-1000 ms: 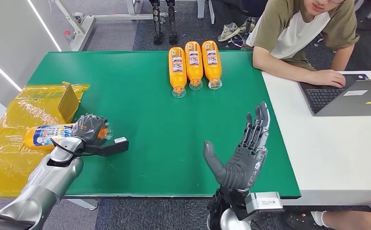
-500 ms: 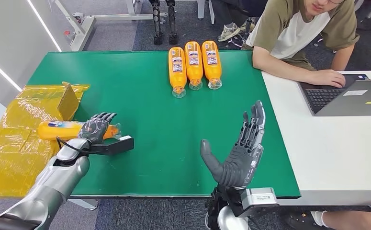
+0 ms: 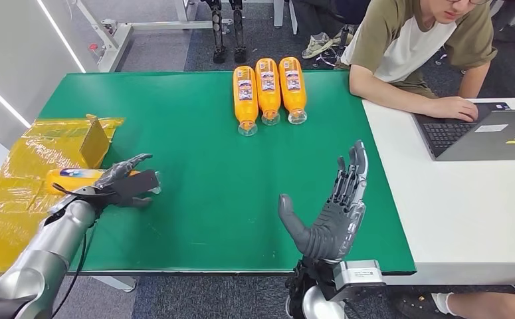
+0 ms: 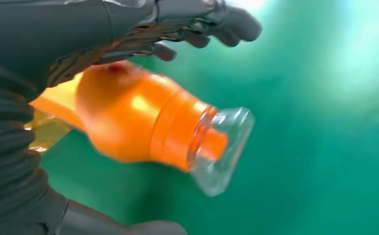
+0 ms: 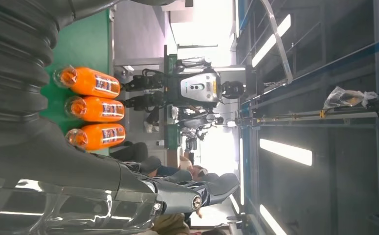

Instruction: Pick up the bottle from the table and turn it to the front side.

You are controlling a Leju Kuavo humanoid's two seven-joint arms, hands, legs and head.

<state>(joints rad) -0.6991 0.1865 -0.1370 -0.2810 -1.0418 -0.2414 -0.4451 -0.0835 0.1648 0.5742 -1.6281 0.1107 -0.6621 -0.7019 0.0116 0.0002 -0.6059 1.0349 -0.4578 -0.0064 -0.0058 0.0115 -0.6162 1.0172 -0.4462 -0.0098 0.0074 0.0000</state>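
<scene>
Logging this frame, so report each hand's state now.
Left hand: fingers spread over the orange bottle, apparently not gripping; open.
Right hand: open, holding nothing.

Bottle [image 3: 75, 177] middle hidden behind left hand [image 3: 125, 181]; label unreadable.

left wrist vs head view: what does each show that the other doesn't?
Left wrist view alone: the bottle's clear cap and orange neck up close, with the fingers arched over the bottle, not closed on it. Head view alone: the three bottles lined up at the far edge, the yellow sheet, the raised right hand, a person at a laptop. Both: the left hand, the bottle, the green table.
</scene>
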